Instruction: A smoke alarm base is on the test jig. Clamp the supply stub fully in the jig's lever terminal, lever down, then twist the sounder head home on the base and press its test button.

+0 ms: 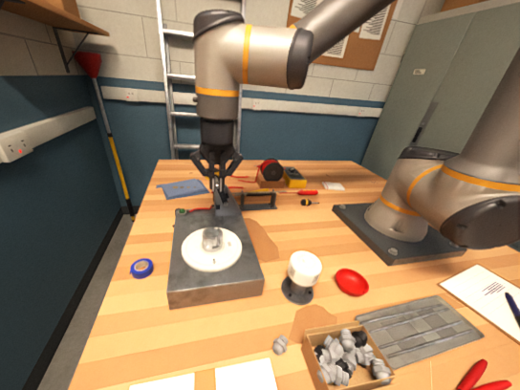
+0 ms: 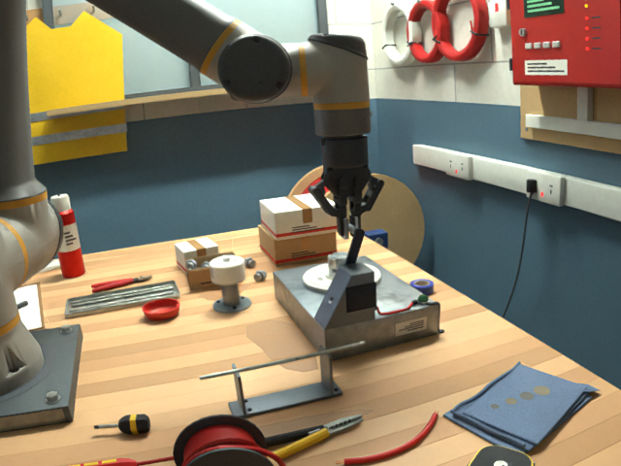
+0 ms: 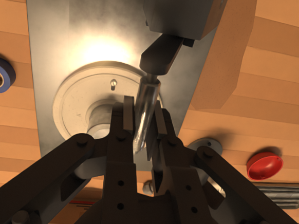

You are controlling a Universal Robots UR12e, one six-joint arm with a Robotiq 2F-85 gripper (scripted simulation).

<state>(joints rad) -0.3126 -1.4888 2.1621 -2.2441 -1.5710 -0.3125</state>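
Note:
The terminal's dark lever stands raised from the grey terminal block at the back of the jig. The lever's shiny tip is held in my gripper, which is closed on it right above the block. The white alarm base lies on the jig plate with a grey hub in its middle. The supply stub rests on a grey stand in front of the terminal. The white sounder head sits on its pedestal beside the jig.
Behind the jig stand two stacked cardboard boxes and a round wooden disc. A red cap, a box of connectors, a blue tape roll, a red wire spool, pliers and a blue cloth lie around. The arm's base stands to one side.

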